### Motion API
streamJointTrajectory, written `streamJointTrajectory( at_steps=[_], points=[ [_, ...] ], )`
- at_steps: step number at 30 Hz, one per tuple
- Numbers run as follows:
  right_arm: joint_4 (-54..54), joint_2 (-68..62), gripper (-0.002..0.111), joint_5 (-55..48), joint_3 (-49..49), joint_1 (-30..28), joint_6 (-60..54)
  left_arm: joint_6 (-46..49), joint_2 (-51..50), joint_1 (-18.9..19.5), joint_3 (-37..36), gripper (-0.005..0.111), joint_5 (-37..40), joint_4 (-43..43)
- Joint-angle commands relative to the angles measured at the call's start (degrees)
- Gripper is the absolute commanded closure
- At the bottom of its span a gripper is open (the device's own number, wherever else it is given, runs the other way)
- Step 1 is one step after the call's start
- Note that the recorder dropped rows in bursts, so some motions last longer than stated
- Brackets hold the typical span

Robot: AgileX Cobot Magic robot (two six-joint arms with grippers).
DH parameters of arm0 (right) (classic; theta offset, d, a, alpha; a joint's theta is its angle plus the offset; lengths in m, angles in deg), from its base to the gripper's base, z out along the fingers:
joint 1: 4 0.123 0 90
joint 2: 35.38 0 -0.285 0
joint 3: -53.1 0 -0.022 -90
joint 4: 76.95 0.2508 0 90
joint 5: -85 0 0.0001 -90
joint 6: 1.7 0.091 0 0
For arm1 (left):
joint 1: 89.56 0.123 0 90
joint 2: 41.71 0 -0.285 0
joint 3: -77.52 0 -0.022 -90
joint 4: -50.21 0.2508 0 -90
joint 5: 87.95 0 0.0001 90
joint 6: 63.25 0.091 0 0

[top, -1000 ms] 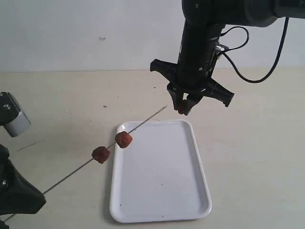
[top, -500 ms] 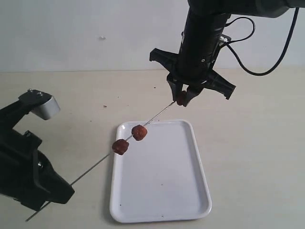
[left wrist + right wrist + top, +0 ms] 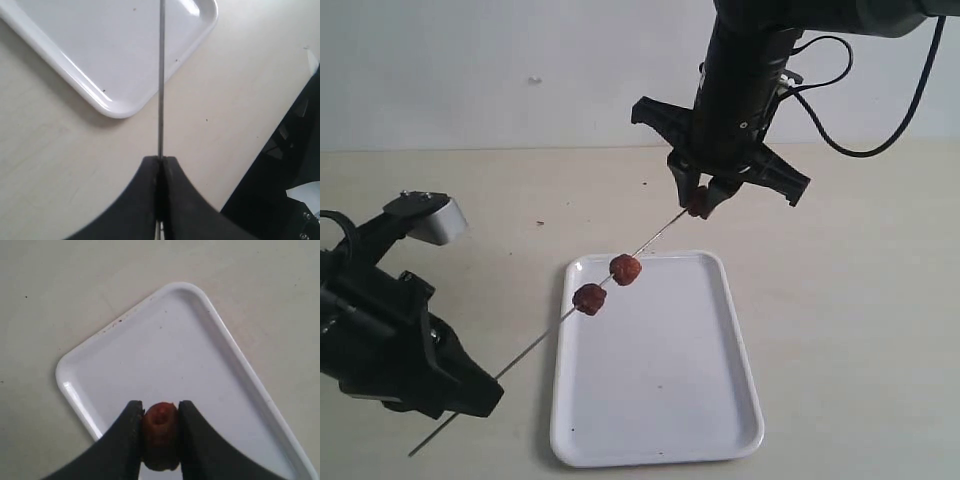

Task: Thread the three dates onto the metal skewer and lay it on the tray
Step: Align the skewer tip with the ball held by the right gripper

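My left gripper [image 3: 470,395] [image 3: 160,159] is shut on the low end of the metal skewer [image 3: 545,338] [image 3: 161,80], which slants up to the right over the white tray [image 3: 720,420] [image 3: 120,102] [image 3: 82,395]. Two dates [image 3: 589,298] [image 3: 626,269] sit threaded on its middle. My right gripper [image 3: 699,203] [image 3: 160,412] hangs above the tray's far edge, shut on a third date [image 3: 698,204] [image 3: 160,432]. The skewer's tip meets that date; whether it has gone in is hidden by the fingers.
A black cable [image 3: 840,110] loops from the right arm at the back. A dark stand [image 3: 290,150] borders the table beside my left gripper.
My left gripper has moved right and up with the skewer, carrying its two dates over the tray's corner, and the tip has reached the date held by my right gripper, which rose slightly.
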Motion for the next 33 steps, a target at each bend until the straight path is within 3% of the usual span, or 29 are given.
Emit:
streamJointTrajectory(
  at_steps=[1, 33],
  points=[
    [-0.31, 0.64, 0.084, 0.4, 0.36, -0.3, -0.54, 0.81, -0.05, -0.26, 0.4, 0.107, -1.09, -1.86],
    [-0.31, 1.55, 0.084, 1.68, 0.36, -0.3, -0.42, 0.47, -0.05, -0.26, 0.4, 0.107, -0.7, -1.26]
  ],
)
